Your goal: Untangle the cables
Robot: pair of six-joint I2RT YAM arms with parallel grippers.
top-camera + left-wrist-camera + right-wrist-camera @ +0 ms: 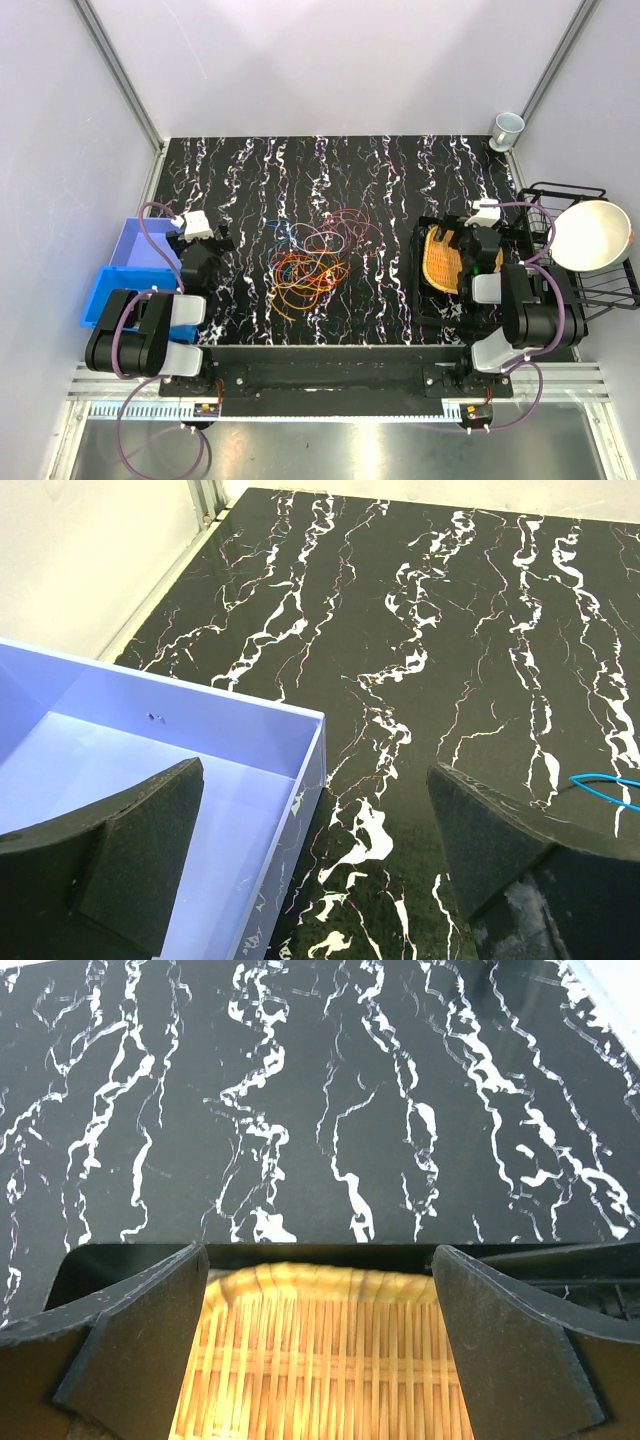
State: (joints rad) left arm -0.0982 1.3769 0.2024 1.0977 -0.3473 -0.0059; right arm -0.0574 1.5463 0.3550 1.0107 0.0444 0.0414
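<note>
While left claw (pixel 316 852) and right claw (pixel 320 1332) gape, cables (pixel 310 260) (loose tangle) lie between

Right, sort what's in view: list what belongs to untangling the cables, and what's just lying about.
For the job:
- cables, a loose tangle mid-table, nothing gripping them

Just lying about:
- lilac bin
- blue bin
- woven tray
- wire rack
- bowl, on the rack
- cup, far right corner

Cables (pixel 312 258) lie mid-table (pixel 400 170). Two bins (pixel 130 255) sit at the left edge, left gripper (pixel 315 780) over one bin's right wall. Tray (pixel 425 305) at right holds a woven basket (pixel 438 265), right gripper (pixel 320 1260) above it. Rack (pixel 600 288) with bowl (pixel 590 235) sits further right, cup (pixel 507 127) at the far right corner.
</note>
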